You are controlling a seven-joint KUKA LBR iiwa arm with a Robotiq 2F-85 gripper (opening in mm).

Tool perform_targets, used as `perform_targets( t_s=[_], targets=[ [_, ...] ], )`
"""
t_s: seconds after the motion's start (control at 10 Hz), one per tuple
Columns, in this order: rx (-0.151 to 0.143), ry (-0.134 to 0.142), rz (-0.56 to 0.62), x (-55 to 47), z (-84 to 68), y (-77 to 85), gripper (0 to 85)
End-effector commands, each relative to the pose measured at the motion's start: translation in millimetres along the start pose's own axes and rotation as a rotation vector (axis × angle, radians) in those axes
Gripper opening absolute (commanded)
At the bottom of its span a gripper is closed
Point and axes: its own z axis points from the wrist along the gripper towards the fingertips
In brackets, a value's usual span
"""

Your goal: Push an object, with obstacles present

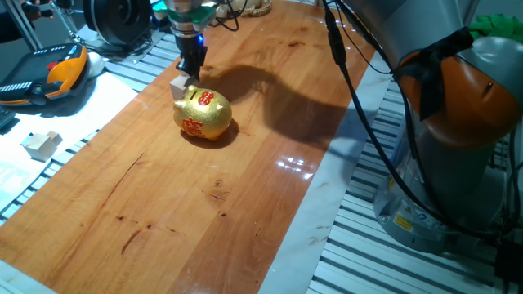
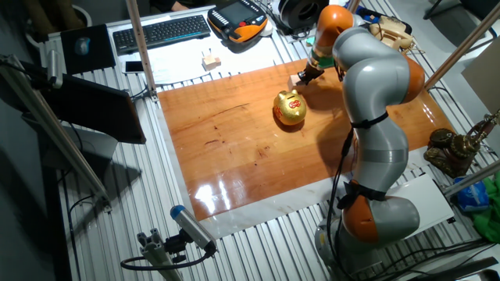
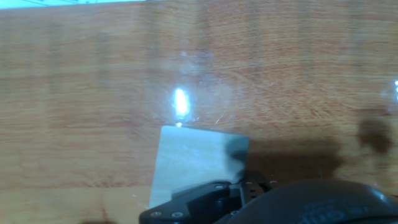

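Up near the top of one fixed view, the gripper point(image 1: 193, 72) pointed down at the wooden tabletop point(image 1: 245, 180). Its dark fingers looked close together, but I could not tell if it was open or closed. It was not holding anything.

Just beside the fingertips sat the small pale cube point(image 1: 179, 84), on the left side of the gripper. In the hand view the cube point(image 3: 199, 158) lay low in the middle of the frame, right up against the black gripper parts, with a bright spot of light on the wood above it.

Just below the cube stood the shiny golden piggy bank point(image 1: 203, 114) with red marks on its back and side. It was very near the cube; whether they touched was hard to see. In the other fixed view the piggy bank point(image 2: 290, 108) sat in the upper middle of the frame.

Off the wood, at the left edge, lay another pale block point(image 1: 41, 144).
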Motion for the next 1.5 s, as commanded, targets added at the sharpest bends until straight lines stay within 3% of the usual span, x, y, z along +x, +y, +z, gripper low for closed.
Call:
perform_targets(
  t_s=[0.0, 1.4],
  targets=[
    [0.001, 0.001, 0.003, -0.6, -1.0, 2.1, 0.0],
    [0.010, -0.002, -0.017, -8.5, -11.2, 34.3, 0.0]
  ],
)
